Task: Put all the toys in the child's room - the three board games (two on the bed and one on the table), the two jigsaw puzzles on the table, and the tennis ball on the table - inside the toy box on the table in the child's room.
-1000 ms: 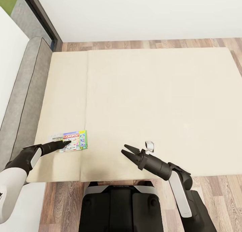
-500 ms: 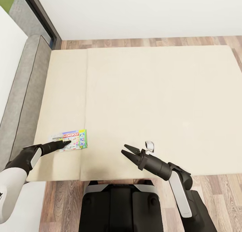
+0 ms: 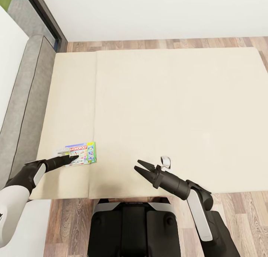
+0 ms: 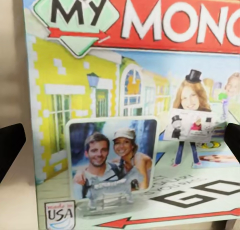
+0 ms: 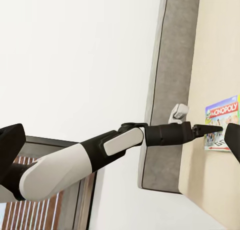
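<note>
Cream mattress of the bed (image 3: 167,112) bears the My Monopoly box (image 3: 82,153); the left gripper (image 3: 73,158), spread wide over it, should drop squarely before closing. The right gripper (image 3: 140,167) hangs open nearby.

A board game (image 3: 80,154) lies on the bed (image 3: 167,112) near its front left corner, seemingly beneath the left end effector (image 3: 73,158).

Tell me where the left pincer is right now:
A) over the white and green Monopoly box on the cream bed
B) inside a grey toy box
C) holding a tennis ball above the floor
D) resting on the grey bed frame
A: the left pincer reaches over the near edge of the white and green Monopoly board game box lying on the cream bed, its fingertips spread either side of the cover's left edge.
</note>
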